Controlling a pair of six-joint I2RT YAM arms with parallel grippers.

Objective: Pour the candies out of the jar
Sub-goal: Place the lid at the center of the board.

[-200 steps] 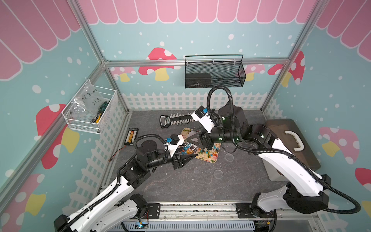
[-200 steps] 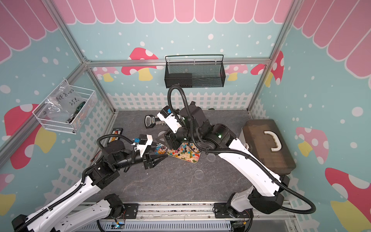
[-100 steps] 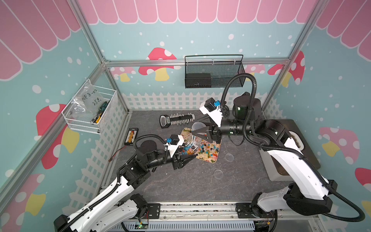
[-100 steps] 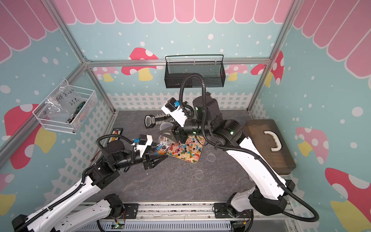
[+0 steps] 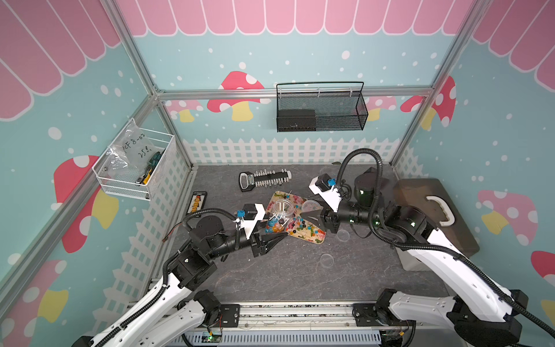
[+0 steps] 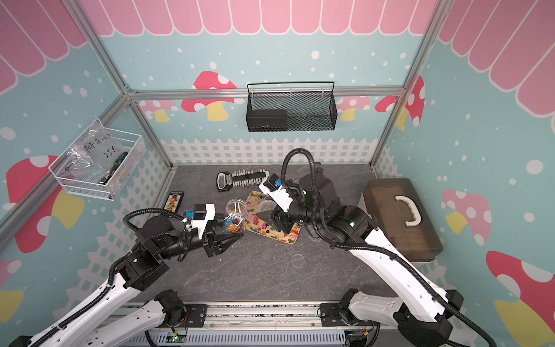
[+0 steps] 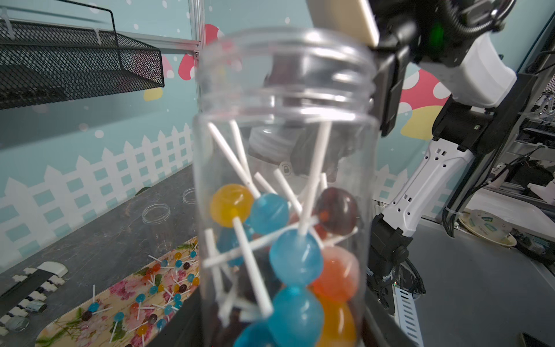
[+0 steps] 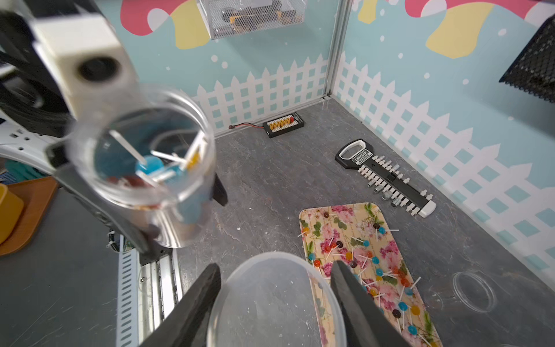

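Observation:
A clear plastic jar (image 5: 280, 211) (image 6: 235, 210) (image 7: 285, 150) (image 8: 141, 162) stands upright with its mouth uncovered, and my left gripper (image 5: 277, 232) (image 6: 231, 232) (image 7: 285, 330) is shut on its lower part. Candies (image 7: 295, 258), small lollipops on white sticks, fill the jar's bottom. More candies (image 5: 300, 225) (image 8: 375, 270) lie scattered on a floral tray (image 5: 312, 237) (image 6: 288, 237) (image 8: 339, 213) beside the jar. My right gripper (image 5: 312, 216) (image 6: 265, 217) (image 8: 274, 266) hangs over the tray, to the right of the jar, shut on a clear round lid (image 5: 310, 205) (image 8: 270, 300).
A key-shaped socket rack (image 5: 264, 180) lies behind the tray and a small black board (image 5: 198, 202) by the left wall. Two clear lids (image 5: 326, 260) (image 5: 342, 234) lie on the floor. A brown box with a white handle (image 5: 435, 210) stands at the right.
My right gripper has pulled back to the right, away from the jar's mouth, with the lid in it. The left gripper and the jar have moved slightly up and to the left.

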